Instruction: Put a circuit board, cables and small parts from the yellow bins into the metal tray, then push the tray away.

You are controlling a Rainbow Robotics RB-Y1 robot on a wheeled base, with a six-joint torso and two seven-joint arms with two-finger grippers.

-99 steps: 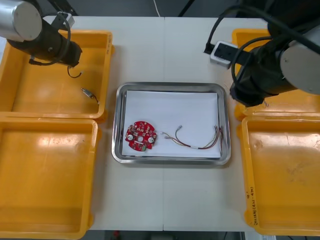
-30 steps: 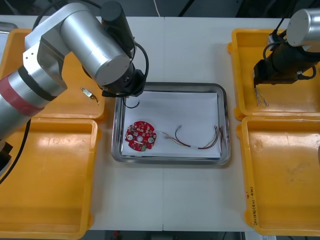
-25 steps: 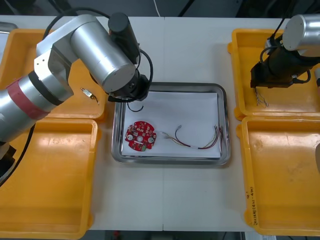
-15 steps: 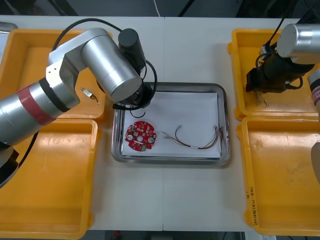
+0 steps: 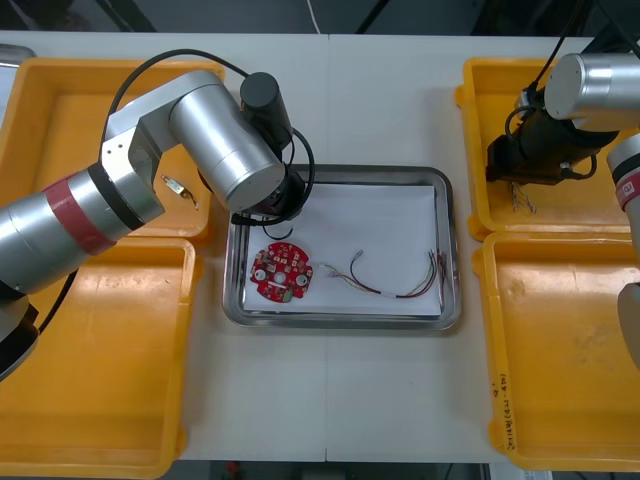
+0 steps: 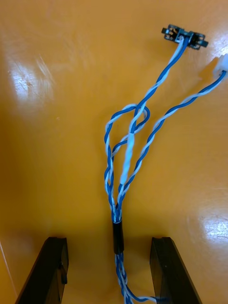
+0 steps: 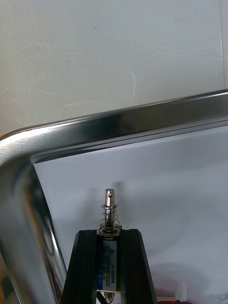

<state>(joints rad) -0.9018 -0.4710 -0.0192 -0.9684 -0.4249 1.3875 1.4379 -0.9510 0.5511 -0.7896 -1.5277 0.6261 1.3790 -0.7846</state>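
My left gripper [image 7: 110,254] is shut on a small metal part [image 7: 109,216] with a spring and a pin at its tip. It hangs just above the white inside of the metal tray [image 7: 118,121], near a corner. From the front, the left wrist [image 5: 262,190] covers the tray's [image 5: 340,175] far left corner. A round red circuit board [image 5: 281,271] and a red and yellow cable [image 5: 392,283] lie in the tray. My right gripper [image 6: 110,268] is open in the far right bin [image 5: 575,212], with a twisted blue and white cable [image 6: 127,152] running between its fingers.
Another small metal part [image 5: 178,186] lies in the far left yellow bin [image 5: 60,160]. The near left bin [image 5: 90,350] and near right bin [image 5: 570,350] flank the tray. Bare table lies in front of the tray and beyond it.
My left arm has carried the small metal part from the far left bin to over the tray's far left corner. My right gripper has come down over the blue and white cable.
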